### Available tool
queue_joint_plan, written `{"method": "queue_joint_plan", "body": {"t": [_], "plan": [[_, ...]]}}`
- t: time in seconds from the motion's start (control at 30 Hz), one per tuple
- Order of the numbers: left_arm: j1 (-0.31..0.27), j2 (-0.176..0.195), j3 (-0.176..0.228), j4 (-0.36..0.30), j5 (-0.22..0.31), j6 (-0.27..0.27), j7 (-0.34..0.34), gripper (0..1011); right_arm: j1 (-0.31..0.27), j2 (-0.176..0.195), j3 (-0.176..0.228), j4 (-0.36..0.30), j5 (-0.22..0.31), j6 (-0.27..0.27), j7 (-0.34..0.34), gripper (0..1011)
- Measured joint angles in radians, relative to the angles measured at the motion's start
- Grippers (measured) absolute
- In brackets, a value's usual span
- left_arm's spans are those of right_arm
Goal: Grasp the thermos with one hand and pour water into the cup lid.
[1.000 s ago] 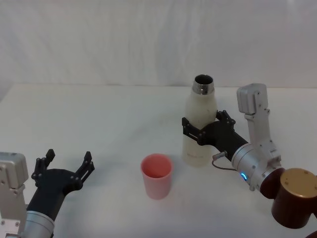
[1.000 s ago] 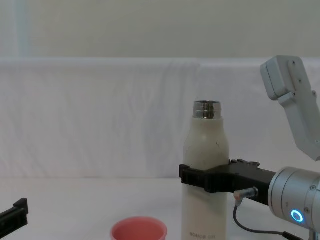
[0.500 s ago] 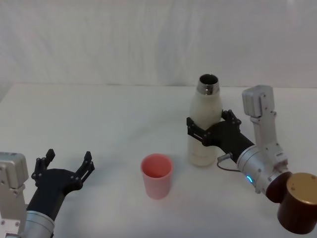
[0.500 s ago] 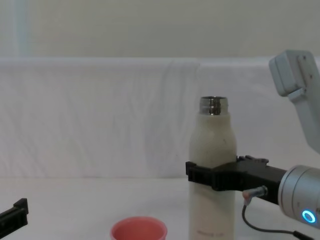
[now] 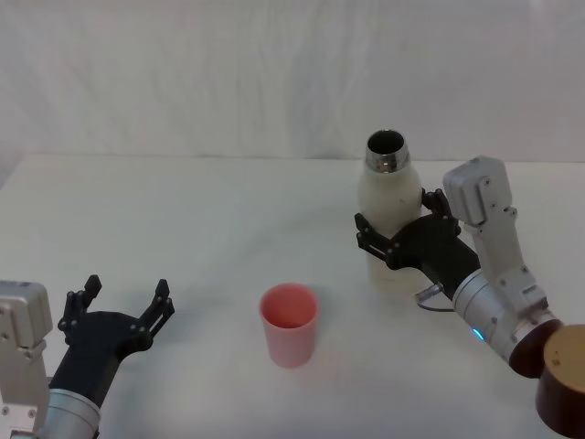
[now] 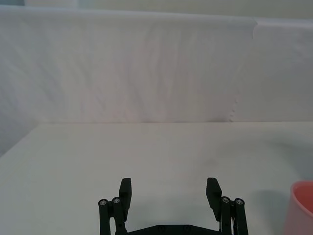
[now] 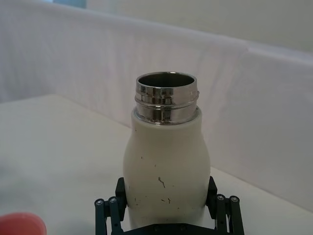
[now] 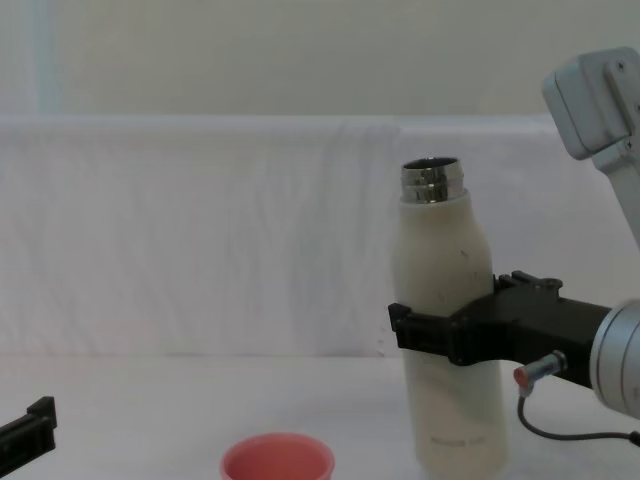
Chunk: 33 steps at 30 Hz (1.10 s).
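The cream-white thermos (image 5: pixel 388 210) (image 8: pixel 447 300) (image 7: pixel 166 169) has its steel neck open and leans slightly left. My right gripper (image 5: pixel 402 230) (image 8: pixel 450 335) (image 7: pixel 166 205) is shut on its body at mid-height and holds it a little above the table, to the right of and behind the cup lid. The salmon-pink cup lid (image 5: pixel 289 324) (image 8: pixel 277 461) (image 6: pixel 302 208) (image 7: pixel 22 224) stands upright on the white table. My left gripper (image 5: pixel 123 307) (image 6: pixel 168 192) rests open at the front left, well to the left of the cup lid, with nothing between its fingers.
A white table (image 5: pixel 183 219) runs back to a white cloth backdrop (image 5: pixel 228 73). A dark brown part with a tan round top (image 5: pixel 567 380) sits at the lower right by my right arm.
The right gripper has lifted the thermos and carried it slightly right and toward the front; the bottle now leans a little left. The left gripper and cup lid have not moved.
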Motion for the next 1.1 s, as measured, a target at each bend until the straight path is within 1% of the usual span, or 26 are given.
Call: {"method": "queue_joint_plan", "body": {"t": [0.07, 0.2, 0.23, 0.27, 0.37, 0.5, 0.57, 0.6, 0.63, 0.7, 0.77, 0.8, 0.9, 0.97, 1.03, 1.1], "plan": [[0.000, 0.000, 0.000, 0.000, 0.000, 0.000, 0.000, 1001, -0.003, 0.006, -0.002, -0.008, -0.014, 0.002, 0.001, 956], [0.000, 0.000, 0.000, 0.000, 0.000, 0.000, 0.000, 1001, -0.013, 0.028, -0.006, -0.032, -0.058, 0.007, 0.010, 956], [0.000, 0.000, 0.000, 0.000, 0.000, 0.000, 0.000, 1001, -0.013, 0.028, -0.006, -0.032, -0.058, 0.007, 0.010, 956], [0.000, 0.000, 0.000, 0.000, 0.000, 0.000, 0.000, 1001, -0.018, 0.037, -0.007, -0.043, -0.079, 0.009, 0.014, 956], [0.000, 0.000, 0.000, 0.000, 0.000, 0.000, 0.000, 1001, -0.023, 0.050, -0.011, -0.056, -0.107, 0.012, 0.018, 956], [0.000, 0.000, 0.000, 0.000, 0.000, 0.000, 0.000, 1001, -0.030, 0.074, -0.021, -0.083, -0.162, 0.019, 0.027, 956], [0.000, 0.000, 0.000, 0.000, 0.000, 0.000, 0.000, 1001, -0.033, 0.080, -0.024, -0.090, -0.177, 0.020, 0.030, 956], [0.000, 0.000, 0.000, 0.000, 0.000, 0.000, 0.000, 1001, -0.035, 0.088, -0.028, -0.098, -0.198, 0.021, 0.033, 956], [0.000, 0.000, 0.000, 0.000, 0.000, 0.000, 0.000, 1001, -0.035, 0.088, -0.028, -0.098, -0.198, 0.021, 0.033, 956], [0.000, 0.000, 0.000, 0.000, 0.000, 0.000, 0.000, 1001, -0.038, 0.099, -0.035, -0.109, -0.225, 0.023, 0.039, 956], [0.000, 0.000, 0.000, 0.000, 0.000, 0.000, 0.000, 1001, -0.040, 0.113, -0.046, -0.121, -0.264, 0.024, 0.048, 956], [0.000, 0.000, 0.000, 0.000, 0.000, 0.000, 0.000, 1001, -0.040, 0.113, -0.046, -0.121, -0.264, 0.024, 0.048, 956], [0.000, 0.000, 0.000, 0.000, 0.000, 0.000, 0.000, 1001, -0.041, 0.130, -0.062, -0.132, -0.313, 0.026, 0.061, 956], [0.000, 0.000, 0.000, 0.000, 0.000, 0.000, 0.000, 1001, -0.041, 0.134, -0.065, -0.134, -0.327, 0.027, 0.064, 956], [0.000, 0.000, 0.000, 0.000, 0.000, 0.000, 0.000, 1001, -0.041, 0.142, -0.072, -0.140, -0.356, 0.027, 0.072, 956], [0.000, 0.000, 0.000, 0.000, 0.000, 0.000, 0.000, 1001, -0.041, 0.147, -0.076, -0.142, -0.372, 0.027, 0.076, 956]]}}
